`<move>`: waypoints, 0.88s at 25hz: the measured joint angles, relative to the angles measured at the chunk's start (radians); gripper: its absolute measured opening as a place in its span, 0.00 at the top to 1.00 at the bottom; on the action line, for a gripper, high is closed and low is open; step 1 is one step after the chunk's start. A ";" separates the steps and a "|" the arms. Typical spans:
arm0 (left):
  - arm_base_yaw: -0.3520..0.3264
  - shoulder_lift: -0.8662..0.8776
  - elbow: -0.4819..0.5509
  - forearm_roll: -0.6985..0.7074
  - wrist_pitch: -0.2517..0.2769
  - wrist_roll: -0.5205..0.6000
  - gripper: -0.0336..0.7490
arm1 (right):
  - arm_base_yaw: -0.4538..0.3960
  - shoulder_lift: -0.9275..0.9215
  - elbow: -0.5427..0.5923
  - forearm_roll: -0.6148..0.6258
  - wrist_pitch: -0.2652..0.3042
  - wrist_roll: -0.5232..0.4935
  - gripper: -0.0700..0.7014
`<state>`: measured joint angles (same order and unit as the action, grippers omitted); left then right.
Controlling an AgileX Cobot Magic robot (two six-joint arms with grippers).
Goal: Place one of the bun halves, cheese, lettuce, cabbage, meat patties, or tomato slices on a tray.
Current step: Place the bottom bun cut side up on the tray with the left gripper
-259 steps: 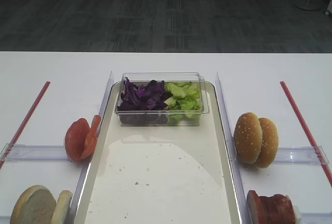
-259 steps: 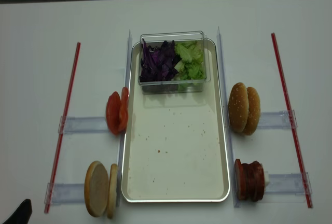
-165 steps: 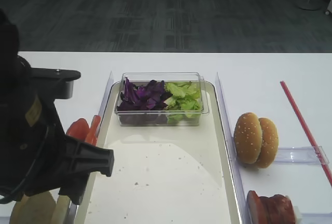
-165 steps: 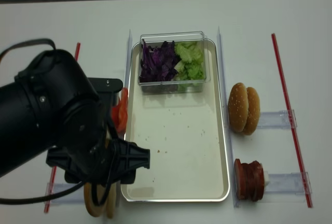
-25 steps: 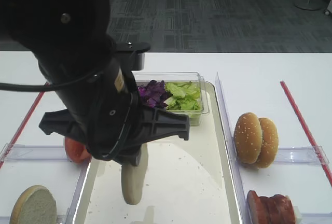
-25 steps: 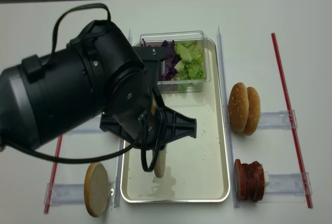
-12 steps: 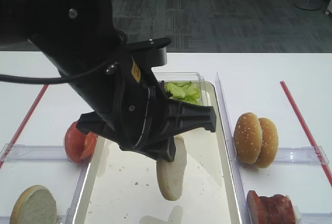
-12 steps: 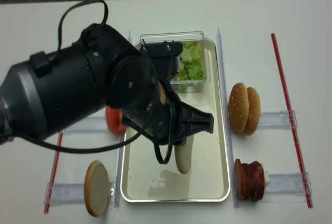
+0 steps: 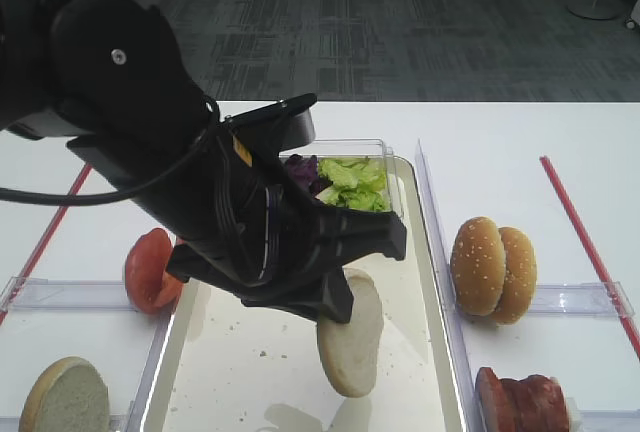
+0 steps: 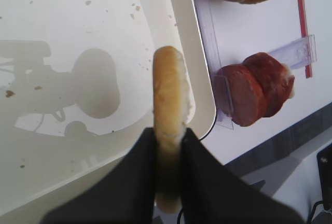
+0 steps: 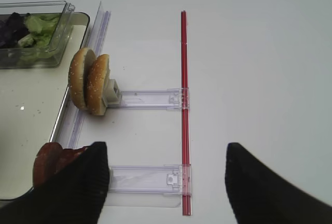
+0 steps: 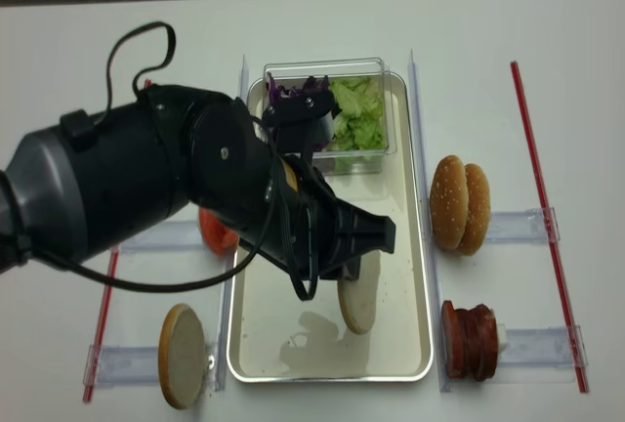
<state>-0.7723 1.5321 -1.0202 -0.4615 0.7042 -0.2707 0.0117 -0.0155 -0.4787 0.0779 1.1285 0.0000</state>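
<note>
Pinched edge-on in the closed jaws of the left gripper, the bun half is held above the lower right of the tray, not yet released.

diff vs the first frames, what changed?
The left hand came in from the near-left, took one pale flat bun half from the near-left holder and carried it rightward, on edge, above the metal tray. One bun half remains in that holder. Tomato slices, seeded buns, meat patties and the clear salad box stayed put.
</note>
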 joint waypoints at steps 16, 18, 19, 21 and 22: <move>0.099 0.007 0.050 -0.238 -0.032 0.321 0.88 | 0.000 0.000 0.000 0.000 0.000 0.000 0.25; 0.113 0.019 0.050 -0.279 -0.027 0.363 0.89 | 0.000 0.000 0.000 0.000 0.000 0.000 0.25; 0.118 0.030 0.050 -0.293 -0.022 0.382 0.89 | 0.000 0.000 0.000 0.000 0.000 0.000 0.25; 0.128 0.049 0.052 -0.324 -0.012 0.414 0.89 | 0.000 0.000 0.000 0.000 0.000 0.000 0.25; 0.133 0.058 0.052 -0.337 -0.007 0.431 0.89 | 0.000 0.000 0.000 0.000 0.000 0.000 0.25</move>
<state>-0.6392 1.5902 -0.9686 -0.7988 0.6972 0.1602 0.0117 -0.0155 -0.4787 0.0779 1.1285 0.0000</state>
